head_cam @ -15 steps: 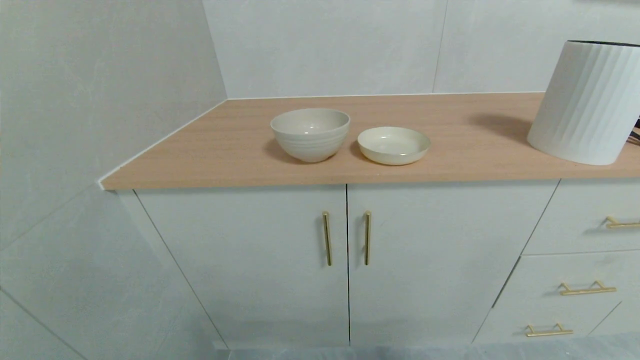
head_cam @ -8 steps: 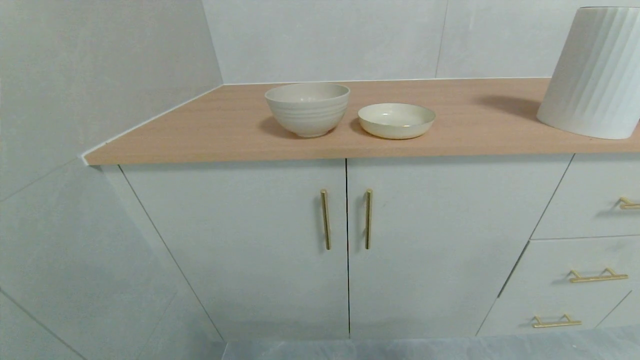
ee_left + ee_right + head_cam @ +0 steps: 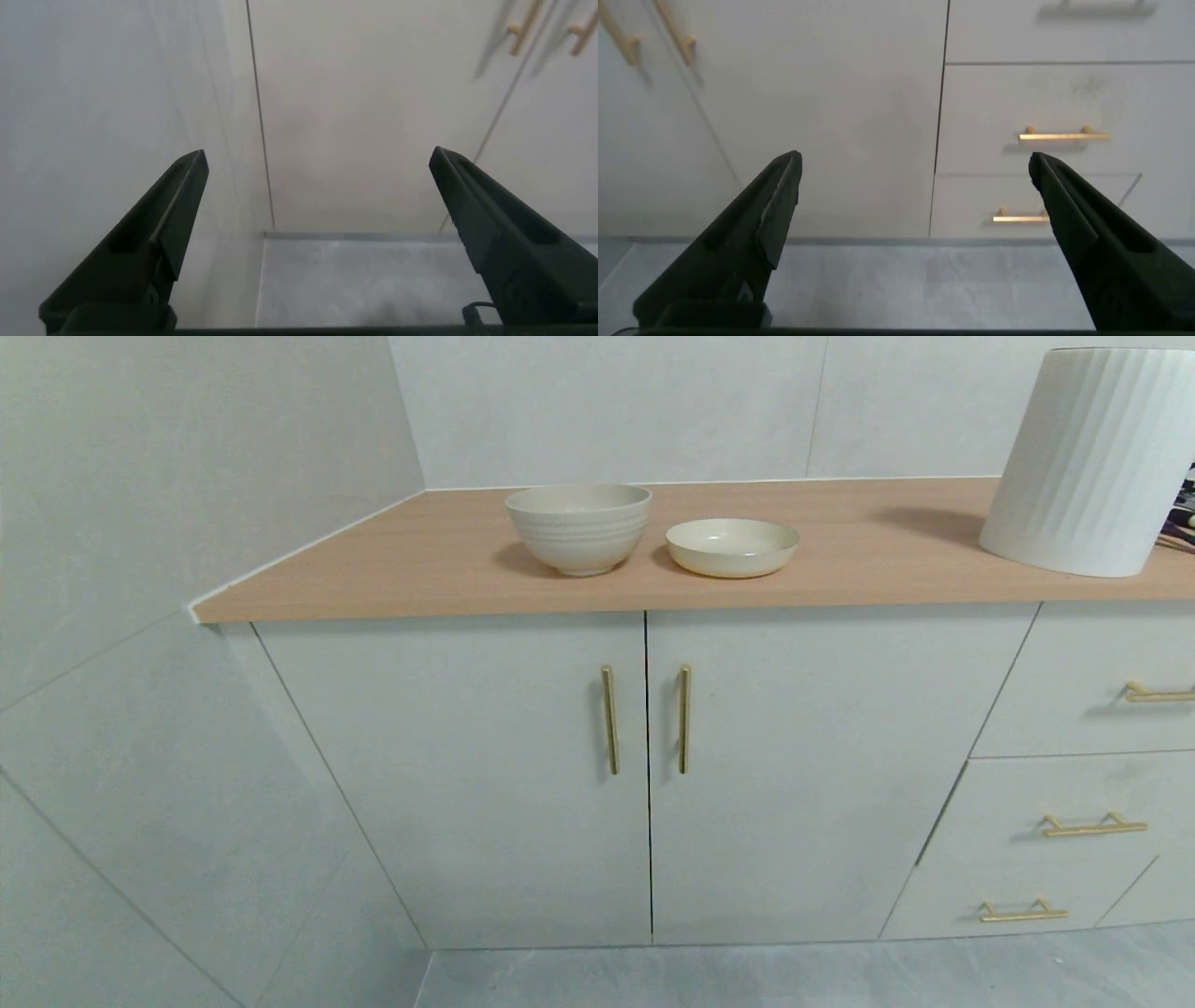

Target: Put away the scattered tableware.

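Before cabinet doors [image 3: 523,775], end effectors [image 3: 318,157] [image 3: 914,160] spread wide

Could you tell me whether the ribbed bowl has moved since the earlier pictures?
No. The bowl keeps its place just left of the shallow dish; the whole view shifted, so the camera moved.

Matt wood grain across the bench [image 3: 420,560]. Ridged, satin ceramic look on the deep bowl [image 3: 579,527]; at its 3 o'clock, glossier cream glaze on the shallow dish [image 3: 732,547]. Smooth matt cabinet doors [image 3: 467,784], brushed brass-toned metal handles [image 3: 610,719]. Fluted matt white on the tall container [image 3: 1092,457].
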### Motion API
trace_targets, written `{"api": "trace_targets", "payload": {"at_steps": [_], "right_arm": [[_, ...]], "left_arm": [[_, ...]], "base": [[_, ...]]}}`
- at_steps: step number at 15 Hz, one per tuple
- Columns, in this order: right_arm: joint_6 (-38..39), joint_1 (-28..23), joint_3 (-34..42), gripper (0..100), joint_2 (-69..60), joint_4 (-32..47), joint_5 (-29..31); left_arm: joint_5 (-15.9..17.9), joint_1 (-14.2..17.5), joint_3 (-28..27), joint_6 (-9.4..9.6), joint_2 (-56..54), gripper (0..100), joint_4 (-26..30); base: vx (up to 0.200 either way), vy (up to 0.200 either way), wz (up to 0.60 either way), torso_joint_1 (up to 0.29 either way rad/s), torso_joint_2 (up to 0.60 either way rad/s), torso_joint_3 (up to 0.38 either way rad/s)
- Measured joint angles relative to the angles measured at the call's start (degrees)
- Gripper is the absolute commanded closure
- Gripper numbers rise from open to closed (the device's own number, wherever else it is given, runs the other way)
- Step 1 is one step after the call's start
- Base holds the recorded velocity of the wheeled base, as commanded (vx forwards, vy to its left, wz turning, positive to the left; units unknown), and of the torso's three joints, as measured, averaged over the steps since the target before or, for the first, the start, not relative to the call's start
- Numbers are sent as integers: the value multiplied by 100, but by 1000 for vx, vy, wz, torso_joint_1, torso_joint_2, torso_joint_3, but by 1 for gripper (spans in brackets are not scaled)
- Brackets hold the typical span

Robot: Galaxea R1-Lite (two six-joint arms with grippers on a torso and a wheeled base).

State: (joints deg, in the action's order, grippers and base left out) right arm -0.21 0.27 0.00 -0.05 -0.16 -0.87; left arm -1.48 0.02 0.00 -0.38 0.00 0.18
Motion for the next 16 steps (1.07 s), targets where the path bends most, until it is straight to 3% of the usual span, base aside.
{"api": "trace_targets", "payload": {"at_steps": [10,16], "right_arm": [[-132,0,-256,0,27,-169,-148],[-101,133,-1399,0,1735,34,-1292]], "left_arm": [[0,-2,0,28,0,0,0],[0,0,0,30,0,0,0]], "base": [[0,0,0,0,0,0],[0,0,0,0,0,0]]}}
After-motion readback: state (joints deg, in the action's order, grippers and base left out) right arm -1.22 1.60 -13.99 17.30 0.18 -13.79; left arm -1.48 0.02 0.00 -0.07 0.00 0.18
